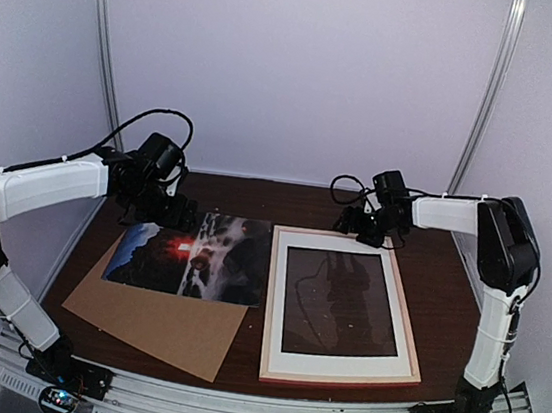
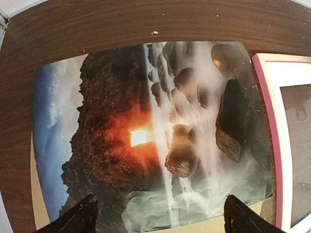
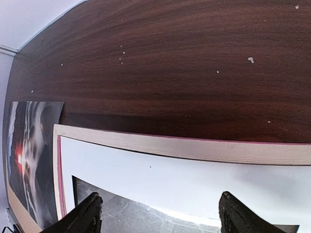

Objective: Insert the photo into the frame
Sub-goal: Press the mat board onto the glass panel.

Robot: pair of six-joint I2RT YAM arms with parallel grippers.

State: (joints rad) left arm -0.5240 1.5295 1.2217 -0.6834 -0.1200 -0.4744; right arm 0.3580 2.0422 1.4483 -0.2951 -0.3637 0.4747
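Left gripper (image 1: 170,211) agape above the photo (image 1: 214,259); right gripper (image 1: 369,232) likewise above the frame (image 1: 335,381).

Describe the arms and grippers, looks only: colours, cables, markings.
Left arm and right arm: white link shells, black joints. Left gripper and right gripper: black, dark tapered fingers. Black cables loop above each wrist. No legible markings.

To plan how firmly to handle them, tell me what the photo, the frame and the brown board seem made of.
By looks: photo, printed paper, thin and flat, possibly glossy. The frame is probably wood, with a pale outer edge and a matte pink painted rim. The brown board looks like cardboard: uniform tan, matte, no shine.
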